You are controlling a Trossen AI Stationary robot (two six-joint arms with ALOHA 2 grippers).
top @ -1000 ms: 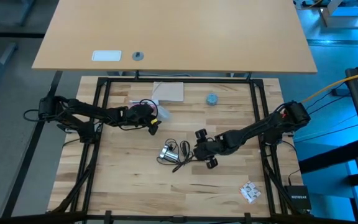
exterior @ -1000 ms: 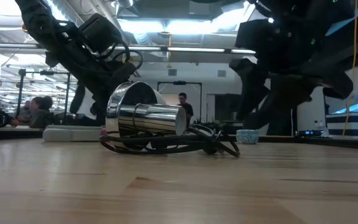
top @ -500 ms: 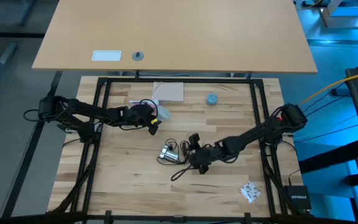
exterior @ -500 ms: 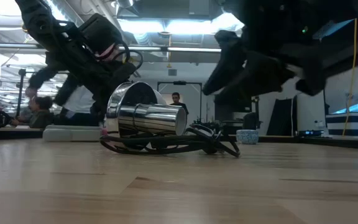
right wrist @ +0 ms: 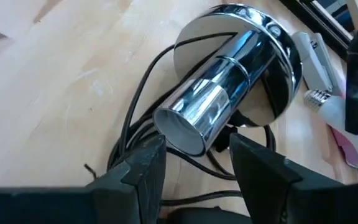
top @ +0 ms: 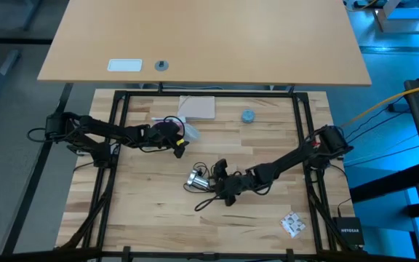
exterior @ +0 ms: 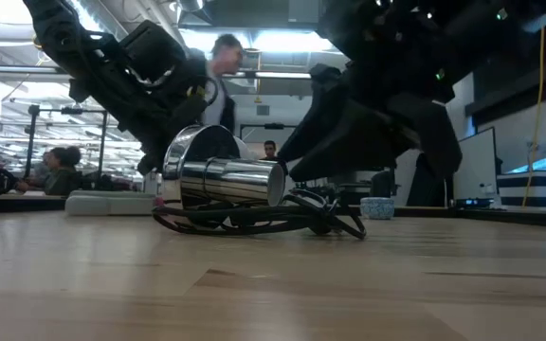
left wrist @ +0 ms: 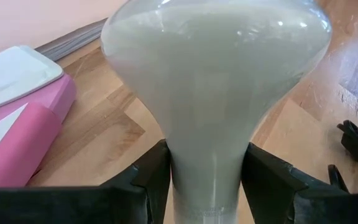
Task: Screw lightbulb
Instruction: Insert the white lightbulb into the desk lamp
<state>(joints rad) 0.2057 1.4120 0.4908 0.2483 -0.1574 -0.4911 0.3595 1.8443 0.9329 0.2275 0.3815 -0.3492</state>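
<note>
- My right gripper (top: 219, 180) has shifted slightly leftward in the high view: a second ago it was already just right of the socket, by the cord's loops, and now it is just beside the socket (top: 198, 180) in the lower middle of the frame.
- In the right wrist view my two fingers (right wrist: 143, 169) stand apart with the socket's (right wrist: 225, 93) open mouth between and just beyond them. They grasp nothing yet; I see no contact with the chrome.
- The socket lies on its side on the table (top: 151, 218), its black cord (exterior: 254, 220) looped around and under it. It has not shifted over the last second.
- My left gripper (top: 178, 143) has stayed put in the upper-left part of the wooden table, clenched on the lightbulb (left wrist: 213, 81). The left wrist view shows my fingers pinching the bulb's narrow neck, the globe pointing away from the wrist.
- The bulb is therefore held in the air, well apart from the socket, with its grey screw base (right wrist: 316, 96) showing at the right edge of the right wrist view.
- My reading: the right arm's approach is nearly done, and closing on the socket's barrel comes next, so that it can be steadied for threading.
- Risk as I judge it: the chrome is smooth and round, so it may roll or slip, and the cord could snag a finger.
</note>
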